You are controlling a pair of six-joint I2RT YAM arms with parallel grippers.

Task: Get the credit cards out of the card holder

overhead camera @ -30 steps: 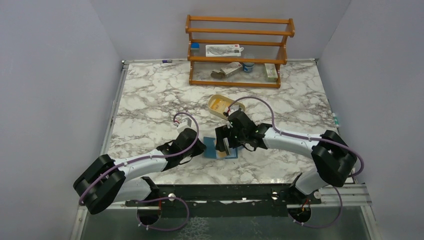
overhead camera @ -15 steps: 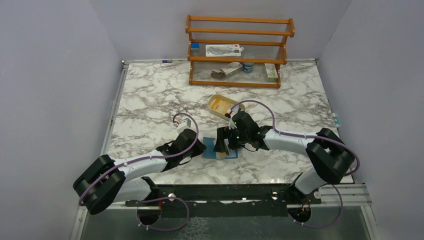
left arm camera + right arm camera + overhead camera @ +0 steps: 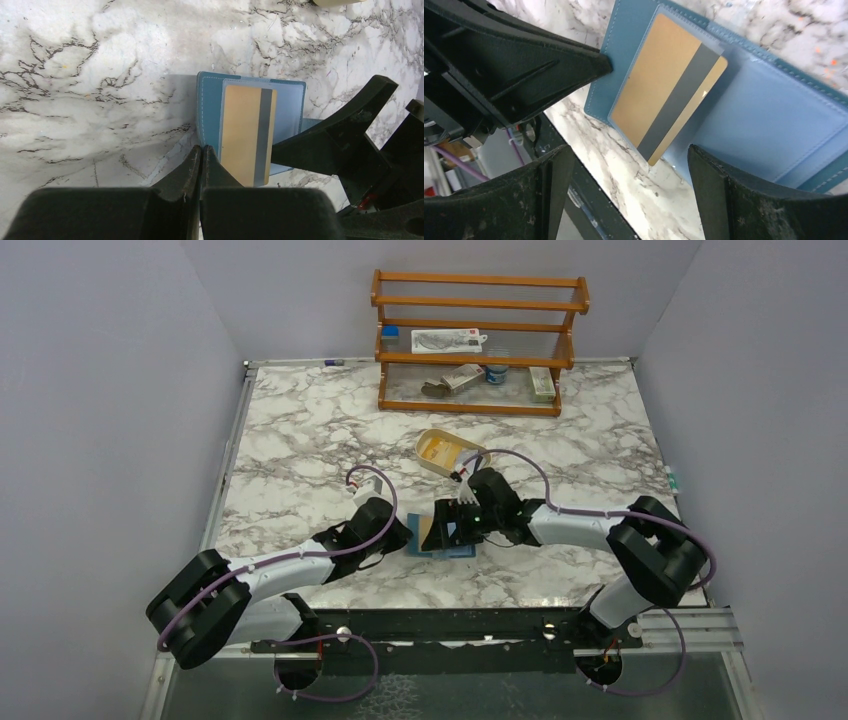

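Note:
The card holder (image 3: 210, 95) is a teal-blue wallet lying open on the marble; it also shows in the right wrist view (image 3: 769, 115) and the top view (image 3: 458, 550). A tan credit card (image 3: 242, 127) with a dark grey stripe sticks partway out of its clear slot, also seen in the right wrist view (image 3: 659, 90). My left gripper (image 3: 201, 150) is shut, its tips resting on the wallet's left edge. My right gripper (image 3: 629, 185) is open just above the wallet, its fingers either side of the card's protruding end. It holds nothing.
An oval tan tray (image 3: 445, 452) with a yellow inside stands just behind the wallet. A wooden rack (image 3: 478, 340) with small items is at the back. The table's black front rail (image 3: 450, 625) lies close below the wallet.
My right gripper has moved left and down over the wallet and now covers more of it. The left arm and the wallet have stayed put.

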